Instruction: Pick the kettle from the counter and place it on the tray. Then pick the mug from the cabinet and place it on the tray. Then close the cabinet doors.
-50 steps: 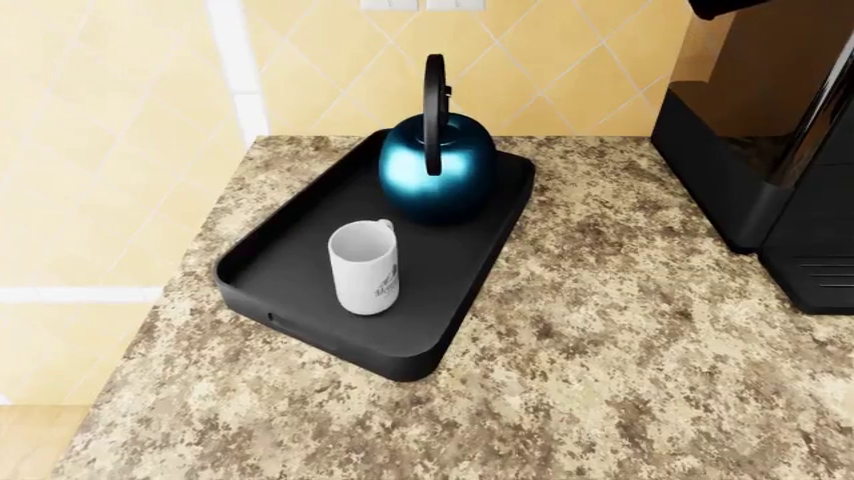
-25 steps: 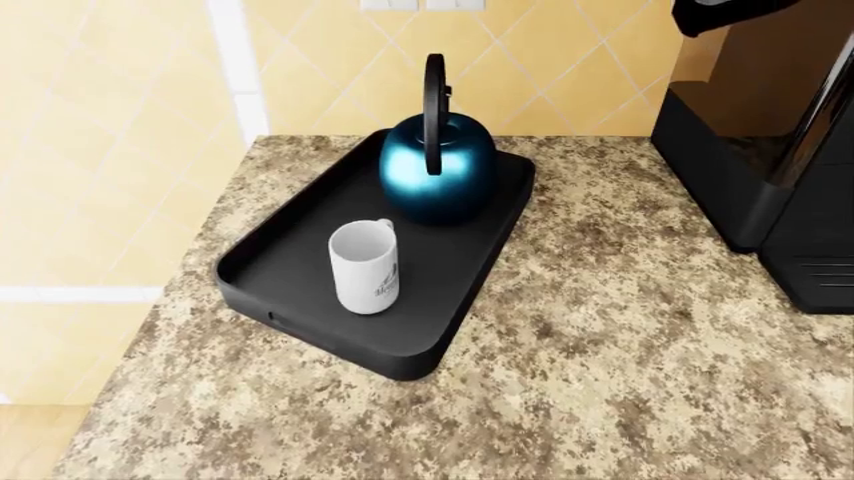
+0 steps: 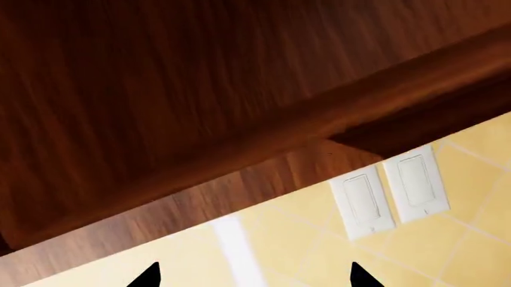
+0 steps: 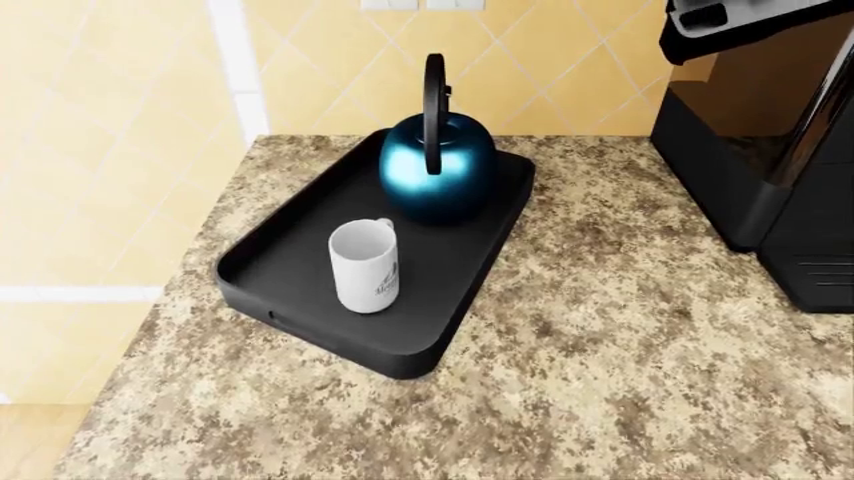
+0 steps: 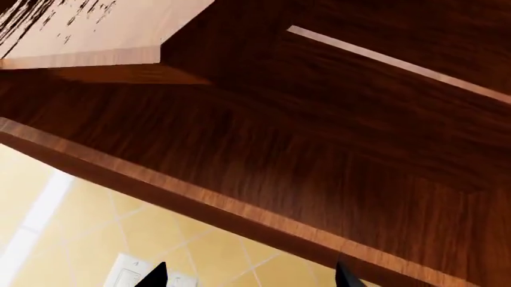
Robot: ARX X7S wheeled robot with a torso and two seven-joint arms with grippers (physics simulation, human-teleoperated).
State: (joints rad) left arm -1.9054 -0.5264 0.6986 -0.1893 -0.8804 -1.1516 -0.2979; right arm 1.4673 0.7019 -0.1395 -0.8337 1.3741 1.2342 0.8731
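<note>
Kettle (image 4: pixel 435 166) and mug (image 4: pixel 364 267) sitting on tray (image 4: pixel 454 258); door-closing step starting. Both grippers' fingertips (image 3: pixel 146 276) apart, empty, probably facing cabinet (image 5: pixel 319 149); next: pushing doors shut.

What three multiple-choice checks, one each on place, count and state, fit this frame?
1. Where does the mug stand?
A. on the bare counter
B. in the tray, nearer the robot than the kettle
C. on the coffee machine

2. How many things sit in the tray?
A. one
B. two
C. three

3. How does the kettle stand?
A. upright, handle arching over it
B. tipped on its side
C. hanging from a gripper

Answers:
1. B, the head view shows the mug inside the black rim, in front of the kettle.
2. B, only the kettle and the mug are in it.
3. A, it rests on its base in the tray's far end, and no gripper is near it.
</note>
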